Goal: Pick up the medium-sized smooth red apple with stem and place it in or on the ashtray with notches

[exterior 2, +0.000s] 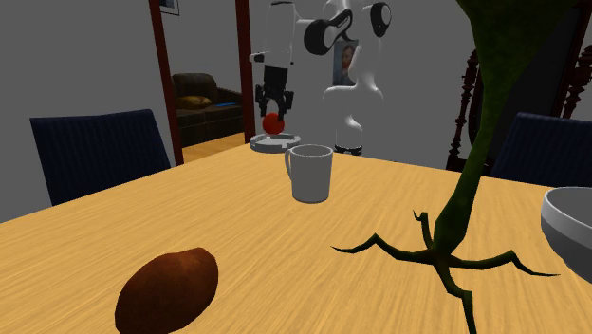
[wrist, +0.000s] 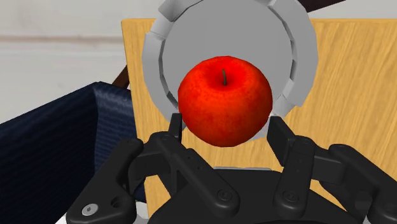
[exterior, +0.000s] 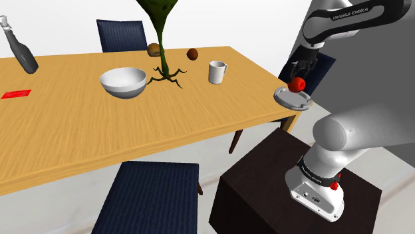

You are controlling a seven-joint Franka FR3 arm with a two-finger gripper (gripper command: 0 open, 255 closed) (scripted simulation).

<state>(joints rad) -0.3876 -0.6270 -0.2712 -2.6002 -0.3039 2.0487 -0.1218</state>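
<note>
Two black fingers (wrist: 278, 130) of the gripper (wrist: 226, 126) press on either side of a red apple (wrist: 225, 100), clasping it with its short dark stem pointing towards the camera. Behind the apple lies the round grey ashtray (wrist: 296, 57), its raised rim cut by notches, resting on the corner of the wooden table (wrist: 347, 95). In the shoulder view the gripper (exterior: 301, 73) hangs at the upper right of the frame, with the apple (exterior: 299, 84) just above the ashtray (exterior: 287, 98) and apart from it. The second exterior view shows the same stack at upper centre: gripper (exterior 2: 274, 110), apple (exterior 2: 274, 123), ashtray (exterior 2: 277, 144). Further along the table (exterior: 80, 126) in the shoulder view, a white mug (exterior: 217, 72) stands right of centre. A dark green plant stalk (exterior: 161, 40) with spreading roots rises at upper centre, and a white bowl (exterior: 124, 82) sits to its left. A brown lump (exterior: 193, 54) lies near the far edge, a grey bottle (exterior: 20, 48) leans at the upper left, and a flat red card (exterior: 16, 94) lies at the left edge. A dark blue chair (exterior: 149, 196) fills the lower centre, beside the dark stand (exterior: 266, 186).
</note>
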